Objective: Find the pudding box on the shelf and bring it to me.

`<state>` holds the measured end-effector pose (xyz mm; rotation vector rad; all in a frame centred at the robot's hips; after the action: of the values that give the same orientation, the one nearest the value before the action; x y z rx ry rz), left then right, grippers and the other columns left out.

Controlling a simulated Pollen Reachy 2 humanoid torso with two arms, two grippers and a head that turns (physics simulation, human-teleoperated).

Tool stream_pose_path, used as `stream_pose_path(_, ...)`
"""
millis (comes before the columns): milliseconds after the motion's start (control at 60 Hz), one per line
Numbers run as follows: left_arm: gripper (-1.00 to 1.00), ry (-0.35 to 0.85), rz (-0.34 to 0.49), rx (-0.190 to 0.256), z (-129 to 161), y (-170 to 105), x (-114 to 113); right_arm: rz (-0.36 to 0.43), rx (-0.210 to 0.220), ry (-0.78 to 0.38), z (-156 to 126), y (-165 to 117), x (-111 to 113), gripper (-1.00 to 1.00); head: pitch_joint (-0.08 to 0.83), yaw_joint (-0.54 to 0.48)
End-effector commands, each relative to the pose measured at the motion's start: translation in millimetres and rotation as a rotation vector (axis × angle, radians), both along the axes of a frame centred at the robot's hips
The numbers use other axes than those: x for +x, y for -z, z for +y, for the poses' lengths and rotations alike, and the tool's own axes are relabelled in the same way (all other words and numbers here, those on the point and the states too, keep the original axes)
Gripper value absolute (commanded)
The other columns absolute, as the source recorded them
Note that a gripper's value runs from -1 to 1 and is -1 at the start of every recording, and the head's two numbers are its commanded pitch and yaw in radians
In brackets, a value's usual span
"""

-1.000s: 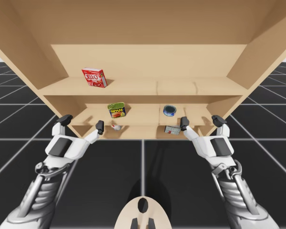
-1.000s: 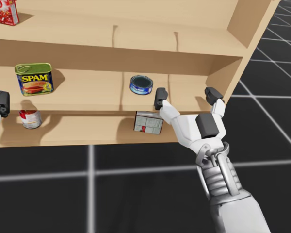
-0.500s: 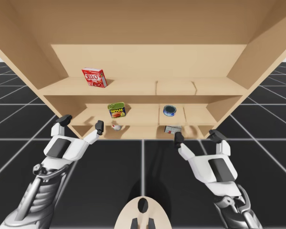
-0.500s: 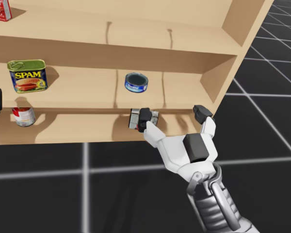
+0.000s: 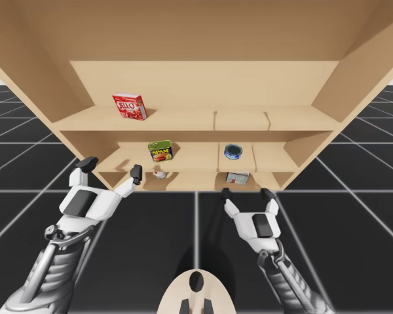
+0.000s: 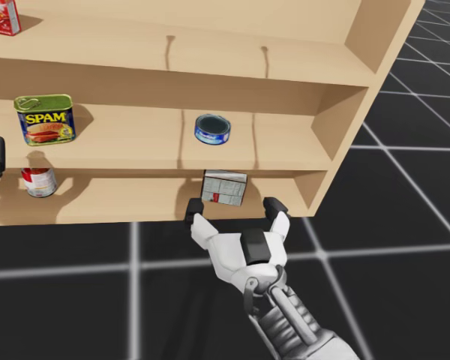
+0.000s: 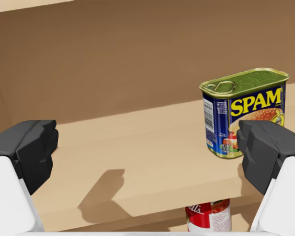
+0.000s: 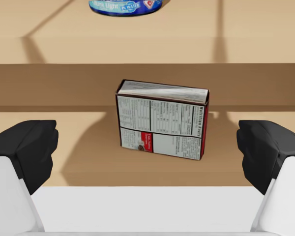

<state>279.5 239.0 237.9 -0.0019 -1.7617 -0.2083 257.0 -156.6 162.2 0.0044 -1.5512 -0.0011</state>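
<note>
The pudding box (image 8: 162,119) stands on the lowest board of the shelf (image 5: 183,119), long axis sideways, grey printed face toward us. Our right gripper (image 5: 245,193) hangs before it, spread wide and apart from it. We count two boxes, with the red box (image 5: 130,106) on top, and three cans: rectangular can (image 5: 160,151), flat blue can (image 5: 233,152), red-and-white can (image 6: 37,181). Our left gripper (image 5: 112,167) gapes wide.

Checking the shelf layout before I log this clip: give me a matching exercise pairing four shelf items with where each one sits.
Items:
1 red box
2 flat blue can
3 pudding box
4 red-and-white can

Places:
A bottom shelf, ahead of my open right gripper
B top shelf
C bottom shelf, by my left gripper
D middle shelf

Pairs: 1-B; 2-D; 3-A; 4-C
</note>
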Motion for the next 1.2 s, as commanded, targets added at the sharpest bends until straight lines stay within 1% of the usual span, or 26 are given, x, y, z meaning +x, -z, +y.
stream_pose_path(17, -1.00, -0.007, -0.006, 0.008, -0.3, 0.1, -0.7, 0.052, 0.156, 0.052, 39.8, 13.0, 17.2, -1.00, 0.577, -0.25)
stream_pose_path(83, -1.00, -0.010, -0.008, 0.011, -0.6, 0.2, -1.1, 0.065, 0.162, 0.062, 44.3, 17.6, 27.6, -1.00, 0.576, -0.25)
stream_pose_path(117, -1.00, -0.012, -0.009, 0.012, -0.7, 0.3, -1.2, 0.069, 0.151, 0.068, 47.0, 20.2, 33.9, -1.00, 0.577, -0.24)
stream_pose_path(200, -1.00, -0.014, -0.011, 0.015, -1.1, 0.4, -1.4, 0.085, 0.148, 0.071, 52.9, 24.9, 46.8, -1.00, 0.577, -0.24)
stream_pose_path(233, -1.00, -0.015, -0.012, 0.017, -1.2, 0.5, -1.4, 0.080, 0.135, 0.078, 54.6, 27.2, 51.8, -1.00, 0.577, -0.24)
stream_pose_path(300, -1.00, -0.016, -0.011, 0.018, -1.4, 0.7, -1.4, 0.095, 0.136, 0.084, 58.8, 30.7, 61.0, -1.00, 0.578, -0.24)
stream_pose_path(333, -1.00, -0.018, -0.010, 0.020, -1.6, 0.8, -1.3, 0.094, 0.123, 0.092, 60.4, 32.9, 66.1, -1.00, 0.579, -0.23)
stream_pose_path(417, -1.00, -0.019, -0.009, 0.022, -1.8, 1.1, -1.4, 0.111, 0.114, 0.102, 64.1, 37.8, 78.4, -1.00, 0.581, -0.23)
stream_pose_path(600, -1.00, -0.022, -0.010, 0.024, -2.0, 0.9, -1.7, 0.167, 0.121, 0.118, 69.9, 47.7, 101.8, -1.00, 0.585, -0.22)
stream_pose_path(650, -1.00, -0.022, -0.009, 0.024, -2.2, 1.1, -1.7, 0.177, 0.117, 0.128, 70.4, 51.2, 107.6, -1.00, 0.585, -0.22)
stream_pose_path(750, -1.00, -0.021, -0.008, 0.025, -2.6, 1.2, -1.8, 0.194, 0.118, 0.133, 71.1, 55.5, 115.6, -1.00, 0.587, -0.22)
stream_pose_path(833, -1.00, -0.020, -0.006, 0.026, -3.0, 1.5, -1.9, 0.199, 0.110, 0.135, 73.0, 57.7, 122.6, -1.00, 0.588, -0.22)
stream_pose_path(900, -1.00, -0.021, -0.006, 0.027, -3.2, 1.7, -1.8, 0.212, 0.110, 0.125, 75.6, 58.3, 125.2, -1.00, 0.589, -0.22)
stream_pose_path(1033, -1.00, -0.020, -0.003, 0.029, -3.8, 2.7, -1.4, 0.231, 0.096, 0.102, 80.7, 60.4, 127.4, -1.00, 0.588, -0.22)
stream_pose_path(1100, -1.00, -0.018, -0.001, 0.032, -4.2, 3.3, -1.2, 0.255, 0.100, 0.079, 81.3, 62.5, 127.0, -1.00, 0.589, -0.22)
stream_pose_path(1117, -1.00, -0.018, -0.001, 0.032, -4.3, 3.3, -1.1, 0.258, 0.103, 0.080, 81.4, 63.0, 126.7, -0.94, 0.590, -0.22)
stream_pose_path(1133, -1.00, -0.018, 0.000, 0.032, -4.4, 3.4, -1.2, 0.258, 0.104, 0.092, 82.2, 64.3, 126.1, -0.47, 0.590, -0.22)
stream_pose_path(1150, -1.00, -0.017, 0.000, 0.033, -4.5, 3.5, -1.0, 0.258, 0.100, 0.090, 82.4, 65.0, 126.0, 0.51, 0.590, -0.22)
stream_pose_path(1167, -1.00, -0.017, 0.000, 0.033, -4.6, 3.6, -0.9, 0.260, 0.095, 0.089, 82.3, 65.8, 125.8, 0.77, 0.590, -0.22)
stream_pose_path(1183, -1.00, -0.017, 0.000, 0.033, -4.7, 3.6, -0.9, 0.258, 0.090, 0.092, 82.3, 66.4, 125.4, 0.98, 0.590, -0.22)
stream_pose_path(1200, -1.00, -0.017, 0.001, 0.034, -4.8, 3.6, -1.0, 0.256, 0.087, 0.094, 82.4, 66.9, 125.3, 1.00, 0.590, -0.22)
